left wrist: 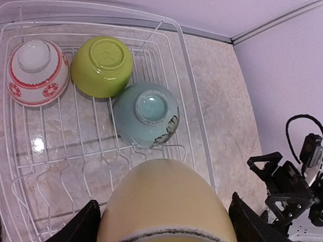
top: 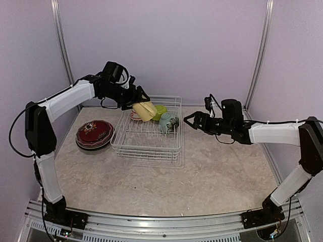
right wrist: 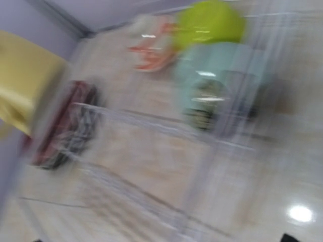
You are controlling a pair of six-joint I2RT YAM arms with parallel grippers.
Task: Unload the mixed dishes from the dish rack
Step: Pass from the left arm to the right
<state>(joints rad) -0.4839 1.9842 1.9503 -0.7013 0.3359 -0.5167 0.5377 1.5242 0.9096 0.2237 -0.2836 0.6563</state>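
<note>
Jaws of left gripper (top: 137, 104) clamped on pale yellow mug (top: 145, 111), held above far end of dish rack (top: 146, 151); right gripper (top: 189, 120) jaws apart, just outside rack's right side, nearer arm to pale green bowl (top: 167, 121) upturned inside rack.

Soft even light, right wrist view smeared (motion)

Left arm (top: 65, 101) rises from its base, elbow high at the left, forearm reaching right and away. The left gripper (top: 137, 104) is angled down, fingers clamped on the sides of the pale yellow mug (top: 145, 111), which hangs in the air. Right arm (top: 275, 133) is bent at the elbow on the right, forearm about level, pointing left. The right gripper (top: 189, 120) is in the air, jaws parted, nothing between them.
</note>
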